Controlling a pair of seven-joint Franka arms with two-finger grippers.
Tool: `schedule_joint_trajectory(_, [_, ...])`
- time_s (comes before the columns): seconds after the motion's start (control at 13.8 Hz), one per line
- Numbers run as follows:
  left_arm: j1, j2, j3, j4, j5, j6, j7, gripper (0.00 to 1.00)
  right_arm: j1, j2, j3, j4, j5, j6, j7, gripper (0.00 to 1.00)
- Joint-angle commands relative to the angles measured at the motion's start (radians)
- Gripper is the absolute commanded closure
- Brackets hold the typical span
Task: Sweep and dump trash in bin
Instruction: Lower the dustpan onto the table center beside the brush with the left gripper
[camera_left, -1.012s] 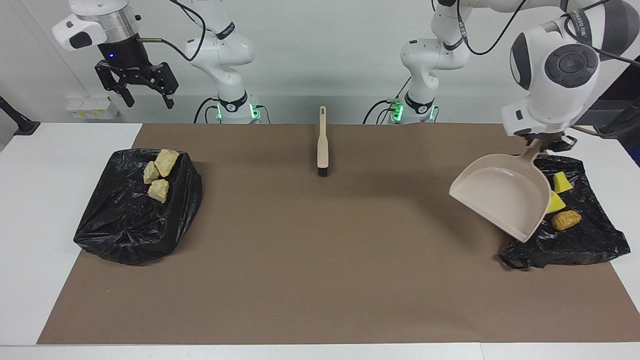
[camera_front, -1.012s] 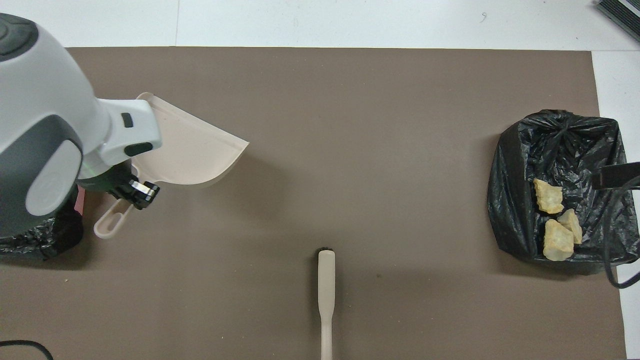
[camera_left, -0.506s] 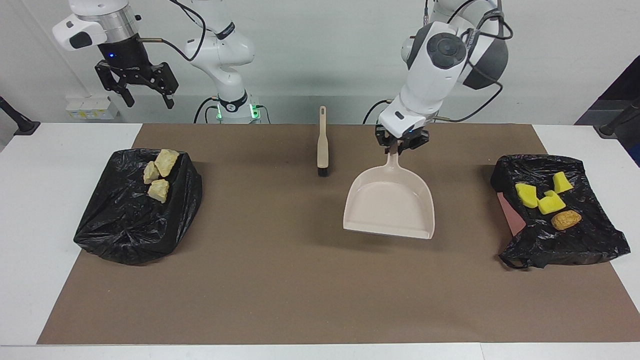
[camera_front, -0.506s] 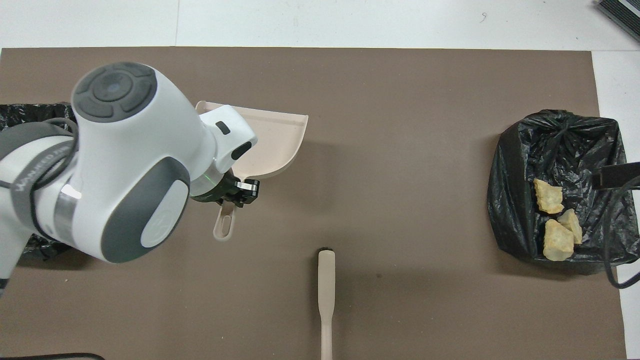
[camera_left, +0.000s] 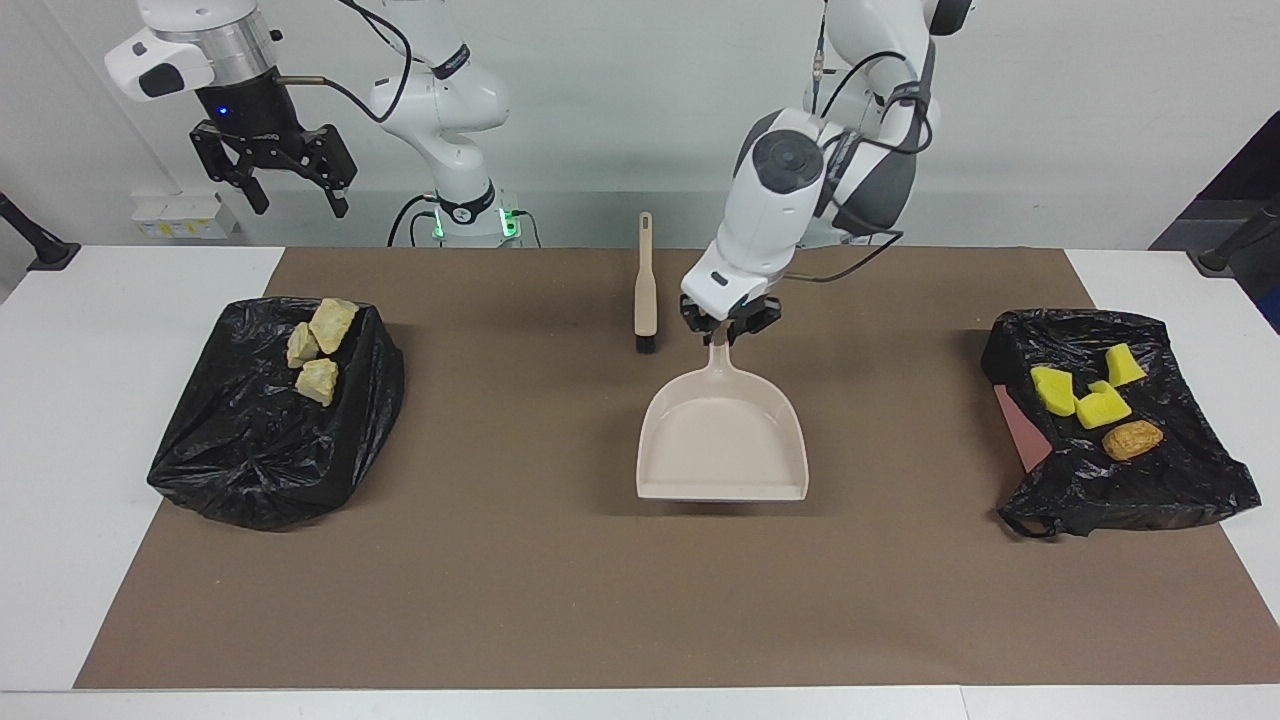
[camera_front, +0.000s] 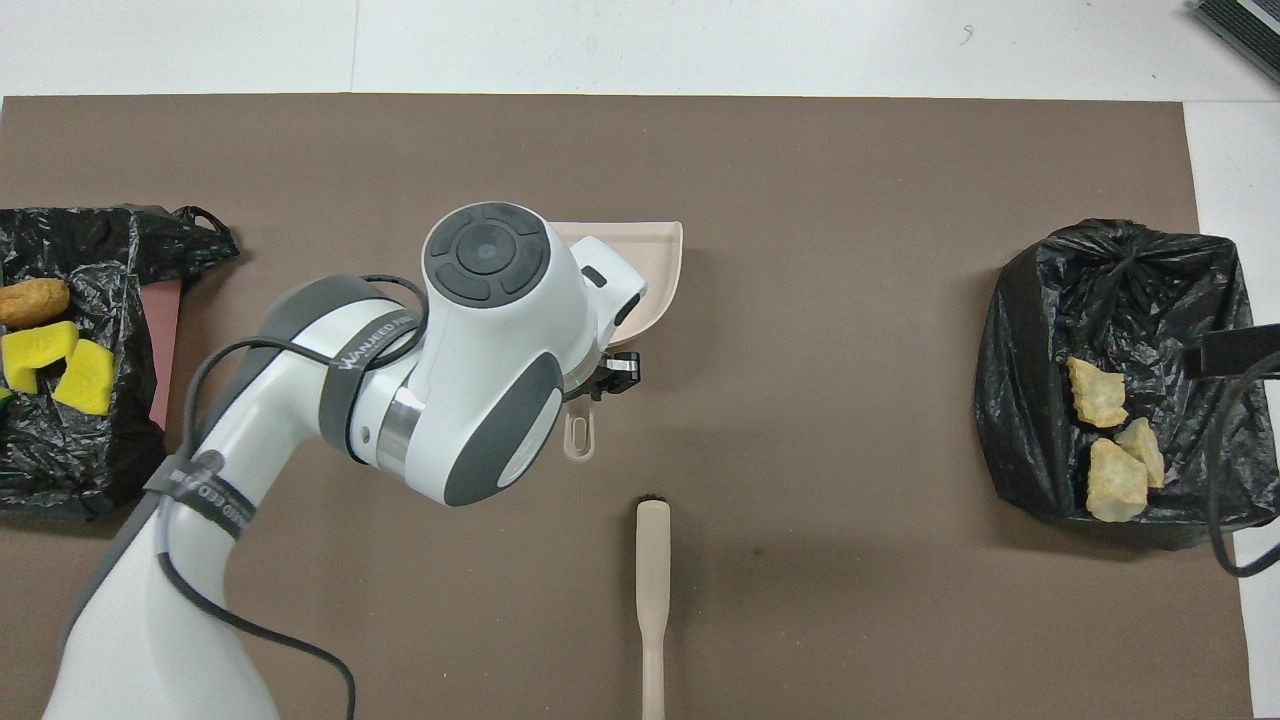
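— Two black bags, one at each end of the bench (camera_left: 620, 600), and all the trash already sits on them. Why is the dustpan (camera_left: 722, 443) out in the middle?

— I'd judge it's being put back. The left hand (camera_left: 728, 325) is clamped narrow on the dustpan's handle, and the pan is empty, mouth turned away from the robots, held in the air above the brown mat (camera_left: 560, 560); how far above, I can't tell. It lines up just beside the brush (camera_left: 646, 285), which lies flat with its bristles pointing away from the robots.

— So where exactly is the trash?

— Three pale pastries (camera_left: 319, 348) lie on top of the black bag (camera_left: 270, 430) toward the right arm's end. Three yellow sponge pieces (camera_left: 1085, 390) and a brown bread roll (camera_left: 1132, 439) lie on the other bag (camera_left: 1120, 480), toward the left arm's end, with a reddish edge peeking out from under it.

— And the right hand (camera_left: 283, 178)?

— Spread wide, holding nothing, raised above the bench near its own base. It waits.

— Anything left to do?

— Likely just lowering the pan and letting go of the handle; nothing loose shows on the mat.
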Motion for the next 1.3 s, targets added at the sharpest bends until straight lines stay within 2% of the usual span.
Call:
schedule_joint_trajectory(0.0, [-0.034, 0.023, 0.014, -0.029, -0.043, 0.128, -0.056, 1.00, -0.007, -0.009, 0.005, 0.002, 0.000, -0.019, -0.012, 0.00])
schedule_joint_trajectory(0.22, [-0.063, 0.034, 0.014, -0.050, -0.052, 0.200, -0.074, 1.00, -0.005, -0.009, 0.005, 0.002, 0.000, -0.019, -0.012, 0.00])
schedule_joint_trajectory(0.43, [-0.109, 0.103, 0.014, -0.052, -0.052, 0.260, -0.093, 1.00, -0.007, -0.009, 0.005, 0.002, 0.000, -0.019, -0.012, 0.00])
schedule_joint_trajectory(0.51, [-0.109, 0.104, 0.014, -0.052, -0.049, 0.256, -0.085, 0.90, -0.007, -0.009, 0.005, 0.002, 0.000, -0.019, -0.012, 0.00])
schedule_joint_trajectory(0.58, [-0.109, 0.106, 0.015, -0.050, -0.047, 0.254, -0.088, 0.69, -0.007, -0.009, 0.005, 0.002, 0.000, -0.019, -0.012, 0.00])
schedule_joint_trajectory(0.72, [-0.111, 0.092, 0.016, -0.047, -0.041, 0.227, -0.093, 0.13, -0.007, -0.009, 0.005, 0.002, 0.000, -0.020, -0.012, 0.00])
schedule_joint_trajectory(0.8, [-0.105, 0.084, 0.017, -0.044, -0.041, 0.208, -0.096, 0.00, -0.007, -0.009, 0.005, 0.002, 0.000, -0.019, -0.012, 0.00])
schedule_joint_trajectory(1.08, [-0.082, 0.002, 0.034, -0.044, -0.041, 0.100, -0.094, 0.00, -0.007, -0.009, 0.005, 0.002, 0.000, -0.019, -0.012, 0.00])
schedule_joint_trajectory(1.23, [-0.048, -0.014, 0.048, -0.040, -0.038, 0.072, -0.082, 0.00, -0.007, -0.009, 0.005, 0.002, 0.000, -0.019, -0.012, 0.00])
